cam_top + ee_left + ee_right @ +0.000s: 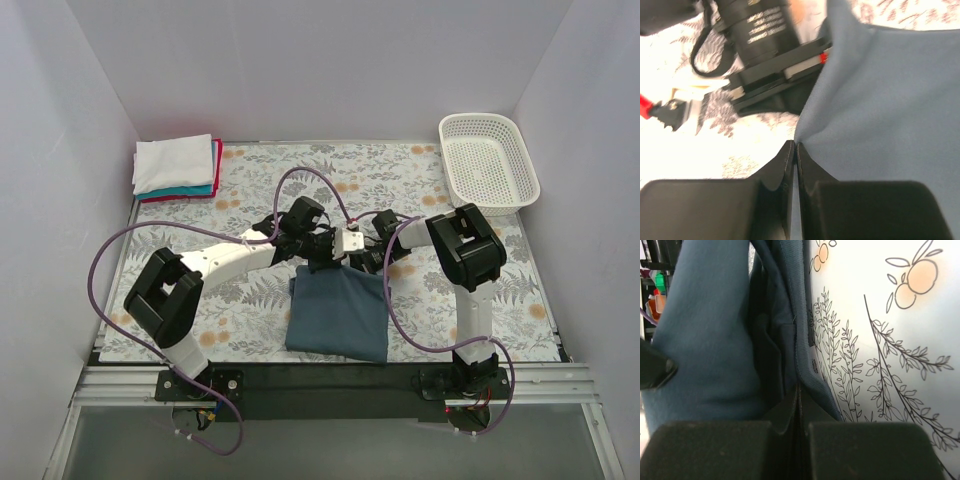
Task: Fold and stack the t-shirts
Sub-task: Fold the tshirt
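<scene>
The dark slate-blue t-shirt [338, 315] lies folded into a rectangle on the floral mat, near the front middle. Both grippers meet at its far edge. My left gripper [322, 258] is shut on the shirt's far edge near its middle, and the left wrist view shows blue cloth [880, 100] pinched at the tips of the gripper [796, 147]. My right gripper [372, 262] is shut on the far right edge, where the ribbed hem of the shirt [705, 330] runs into the closed gripper [799, 390]. Folded white, teal and red t-shirts [178, 168] are stacked at the back left.
A white plastic mesh basket [488, 160] stands at the back right corner. The floral mat [420, 180] covers the table, with white walls on three sides. Purple cables loop over both arms.
</scene>
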Motion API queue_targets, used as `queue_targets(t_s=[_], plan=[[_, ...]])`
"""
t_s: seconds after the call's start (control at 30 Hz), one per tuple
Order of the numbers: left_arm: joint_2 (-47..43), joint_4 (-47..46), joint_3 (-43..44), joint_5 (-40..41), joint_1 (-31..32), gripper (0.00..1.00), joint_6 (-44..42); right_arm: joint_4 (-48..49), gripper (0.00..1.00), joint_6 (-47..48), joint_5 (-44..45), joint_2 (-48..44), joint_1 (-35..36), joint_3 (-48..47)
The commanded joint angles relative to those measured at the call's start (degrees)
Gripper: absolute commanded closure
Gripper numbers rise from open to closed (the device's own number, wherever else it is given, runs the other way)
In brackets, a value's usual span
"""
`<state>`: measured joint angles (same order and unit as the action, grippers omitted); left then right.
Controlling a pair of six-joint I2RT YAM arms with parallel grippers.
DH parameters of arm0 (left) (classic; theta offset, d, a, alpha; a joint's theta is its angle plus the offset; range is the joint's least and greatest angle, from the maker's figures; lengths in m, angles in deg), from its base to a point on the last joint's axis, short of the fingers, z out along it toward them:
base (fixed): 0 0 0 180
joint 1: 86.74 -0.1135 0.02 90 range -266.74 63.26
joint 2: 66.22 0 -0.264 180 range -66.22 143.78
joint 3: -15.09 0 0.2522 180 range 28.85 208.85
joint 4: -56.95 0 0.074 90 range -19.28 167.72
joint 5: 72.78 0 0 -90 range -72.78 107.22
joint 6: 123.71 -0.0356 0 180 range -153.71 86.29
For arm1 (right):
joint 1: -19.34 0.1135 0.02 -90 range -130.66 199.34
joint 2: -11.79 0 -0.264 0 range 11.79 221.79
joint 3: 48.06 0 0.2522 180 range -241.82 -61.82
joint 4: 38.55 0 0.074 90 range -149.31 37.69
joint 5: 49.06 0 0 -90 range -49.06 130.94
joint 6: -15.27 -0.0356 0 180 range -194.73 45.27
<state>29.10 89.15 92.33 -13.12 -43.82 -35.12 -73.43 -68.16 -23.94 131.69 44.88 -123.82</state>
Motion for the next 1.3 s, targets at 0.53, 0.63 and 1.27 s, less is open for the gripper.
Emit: queue_targets(t_s=[0.53,0.63,1.27], plan=[[-1.4,-2.5,-1.7,1.0,0.2,1.0,-3.4,-11.1,0.91,7.9,12.3,-7.1,-0.5,-15.4],[-0.1,-3.5,-1.8,2.0,0.0,1.0,-3.9,-12.8,0.85,9.2,13.4,-8.7,-1.5,-16.5],[-8.0,2.4,-3.3,-4.1,-13.0,0.55,21.9,-23.0,0.5,14.6,13.2,-20.4,-16.1,-4.1]])
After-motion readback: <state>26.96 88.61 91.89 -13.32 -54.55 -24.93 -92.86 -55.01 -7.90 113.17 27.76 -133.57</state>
